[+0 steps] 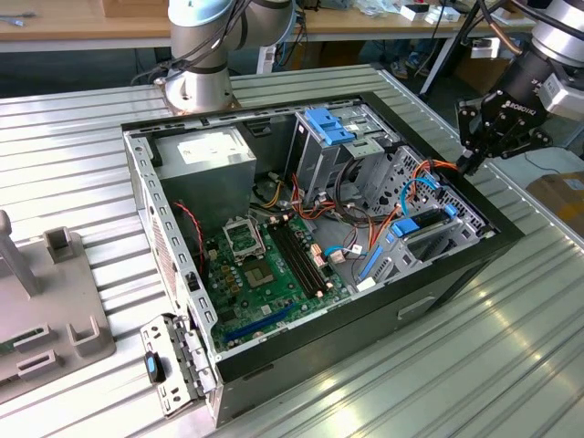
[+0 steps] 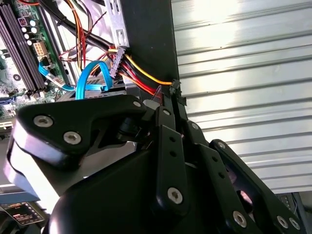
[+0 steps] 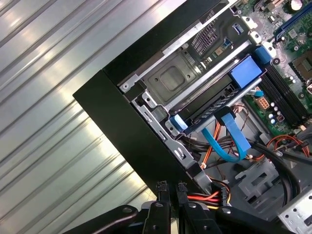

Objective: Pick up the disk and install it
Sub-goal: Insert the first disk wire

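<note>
I have the gripper [image 1: 472,162] hovering over the rim of the computer case [image 1: 438,274], fingers together as far as I can make out, gripping some wires. In the exterior view the disk [image 1: 427,228] lies inside the case, near, at the gripper's 7 o'clock. Its long axis runs 2 to 8 o'clock, blue tab toward 8, on the motherboard [image 1: 274,265] side.
</note>
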Robot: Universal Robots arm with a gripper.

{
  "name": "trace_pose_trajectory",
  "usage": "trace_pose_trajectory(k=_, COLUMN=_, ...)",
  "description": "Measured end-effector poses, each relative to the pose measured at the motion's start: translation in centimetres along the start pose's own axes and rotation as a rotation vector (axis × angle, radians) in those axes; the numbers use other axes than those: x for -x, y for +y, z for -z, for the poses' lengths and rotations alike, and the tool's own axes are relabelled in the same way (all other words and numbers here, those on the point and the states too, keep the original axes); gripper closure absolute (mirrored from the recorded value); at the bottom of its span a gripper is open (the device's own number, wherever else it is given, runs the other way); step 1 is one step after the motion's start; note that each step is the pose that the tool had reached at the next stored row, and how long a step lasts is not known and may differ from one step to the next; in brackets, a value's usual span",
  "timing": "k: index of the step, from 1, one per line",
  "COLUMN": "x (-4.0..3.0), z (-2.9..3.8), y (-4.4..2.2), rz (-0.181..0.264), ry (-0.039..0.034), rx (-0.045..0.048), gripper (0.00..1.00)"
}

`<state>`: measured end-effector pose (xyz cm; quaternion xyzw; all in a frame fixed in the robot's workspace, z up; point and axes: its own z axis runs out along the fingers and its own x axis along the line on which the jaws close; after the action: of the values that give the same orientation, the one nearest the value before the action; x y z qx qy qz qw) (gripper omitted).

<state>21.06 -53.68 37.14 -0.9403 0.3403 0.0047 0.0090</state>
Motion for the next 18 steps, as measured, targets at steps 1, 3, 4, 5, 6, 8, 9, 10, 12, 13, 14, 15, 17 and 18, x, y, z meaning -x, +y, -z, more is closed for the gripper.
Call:
trace_pose_trajectory(k=1, x=0.01, z=0.06, y=0.00, rz=-0.002, ry=0.0010, rx=-0.0009, gripper=0.84)
trace_pose_trajectory(k=3, x=0.02, z=0.30, y=0.01, rz=-0.006, ry=0.0040, rx=-0.0039, gripper=0.84)
trace_pose_trajectory(k=4, x=0.02, z=0.52, y=0.00, rz=-0.010, ry=0.0069, rx=-0.0059, gripper=0.84)
trace_pose_trajectory(k=5, x=0.02, z=0.61, y=0.01, rz=-0.014, ry=0.0086, rx=-0.0078, gripper=0.84)
trace_pose_trajectory(k=6, x=0.03, z=0.62, y=0.01, rz=-0.027, ry=0.0097, rx=-0.0087, gripper=0.84)
trace_pose_trajectory(k=8, x=0.16, z=0.65, y=0.11, rz=-0.048, ry=0.0104, rx=-0.0087, gripper=0.84)
trace_pose_trajectory(k=9, x=0.22, z=0.64, y=0.16, rz=-0.050, ry=0.0103, rx=-0.0088, gripper=0.84)
trace_pose_trajectory(k=10, x=0.29, z=0.64, y=0.22, rz=-0.053, ry=0.0104, rx=-0.0088, gripper=0.84)
trace_pose_trajectory(k=12, x=0.40, z=0.63, y=0.32, rz=-0.060, ry=0.0105, rx=-0.0090, gripper=0.84)
trace_pose_trajectory(k=13, x=0.45, z=0.63, y=0.36, rz=-0.064, ry=0.0106, rx=-0.0089, gripper=0.84)
trace_pose_trajectory(k=14, x=0.51, z=0.63, y=0.41, rz=-0.068, ry=0.0107, rx=-0.0090, gripper=0.84)
trace_pose_trajectory(k=15, x=0.63, z=0.64, y=0.51, rz=-0.072, ry=0.0108, rx=-0.0090, gripper=0.84)
trace_pose_trajectory(k=17, x=0.84, z=0.63, y=0.68, rz=-0.075, ry=0.0108, rx=-0.0091, gripper=0.84)
trace_pose_trajectory(k=18, x=0.94, z=0.63, y=0.77, rz=-0.076, ry=0.0108, rx=-0.0091, gripper=0.84)
